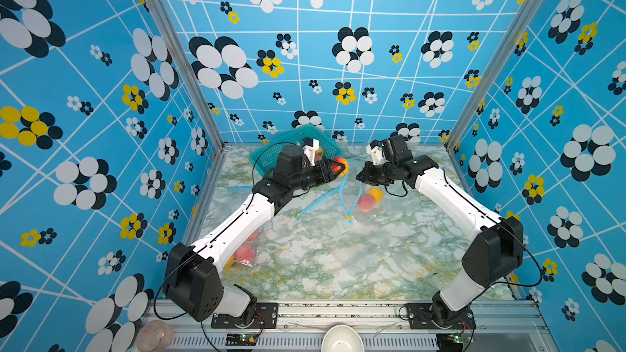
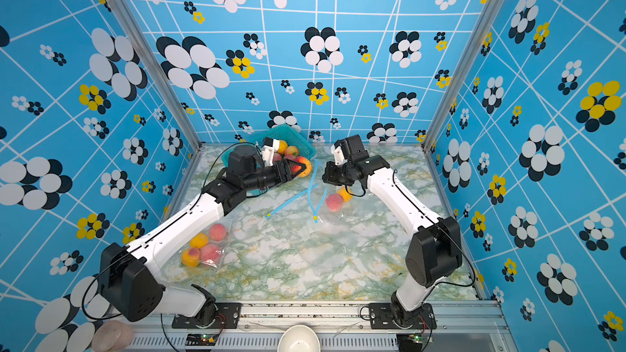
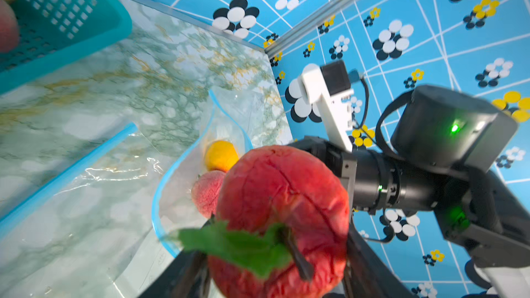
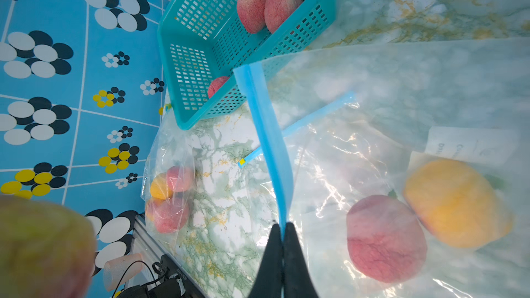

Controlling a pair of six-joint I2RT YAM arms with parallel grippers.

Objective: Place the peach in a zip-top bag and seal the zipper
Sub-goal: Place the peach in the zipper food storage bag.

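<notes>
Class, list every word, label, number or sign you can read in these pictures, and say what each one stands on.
"Co" and "Da", as they seem to read: the starts of two printed lines on the white label panel of the zip-top bag; the rest is too blurred to read.
Faint print on clear plastic in the left wrist view: too small to read.
No other text can be read anywhere.

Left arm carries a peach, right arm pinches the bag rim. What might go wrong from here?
The mouth of the bag is a narrow loop, so the peach in the left gripper may catch the zipper rim and land outside.
The right gripper pinches only a thin strip of rim; a push may pull it free.
The pink peach and yellow peach lie near the mouth and may block entry.
</notes>
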